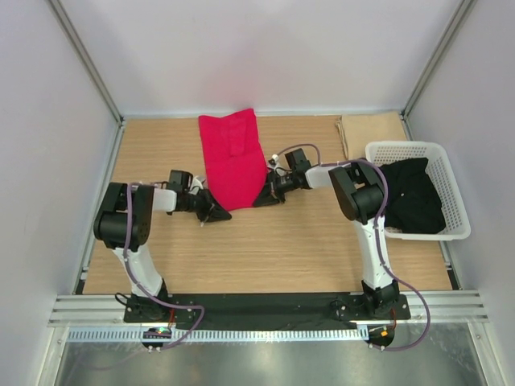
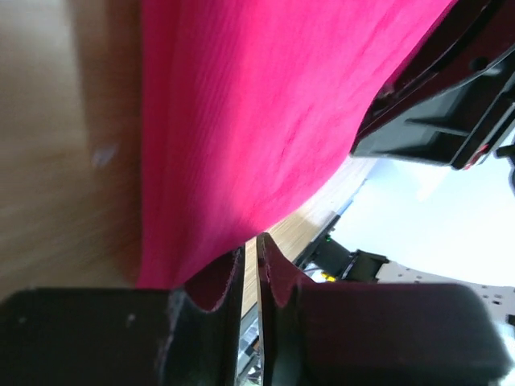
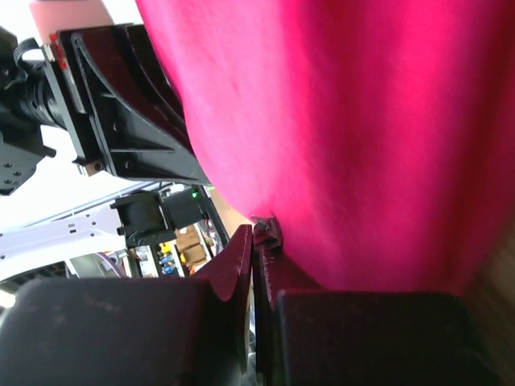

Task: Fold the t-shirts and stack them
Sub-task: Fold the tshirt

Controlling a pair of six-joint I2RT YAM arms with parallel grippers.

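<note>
A crimson red t-shirt (image 1: pixel 232 153) lies folded into a long narrow strip on the wooden table, running from the back wall toward the arms. Its near end is a blunt edge between my two grippers. My left gripper (image 1: pixel 216 211) is at the left of that end. In the left wrist view its jaws (image 2: pixel 251 240) are almost closed, with the shirt's edge (image 2: pixel 241 104) at their tips. My right gripper (image 1: pixel 267 195) is at the right of that end. In the right wrist view it (image 3: pixel 256 229) is shut, pinching a small tuft of the shirt (image 3: pixel 362 121).
A white lattice basket (image 1: pixel 455 201) stands at the right edge and holds a black garment (image 1: pixel 410 193). A folded tan cloth (image 1: pixel 372 129) lies at the back right, next to the basket. White walls close off the back and both sides of the table.
</note>
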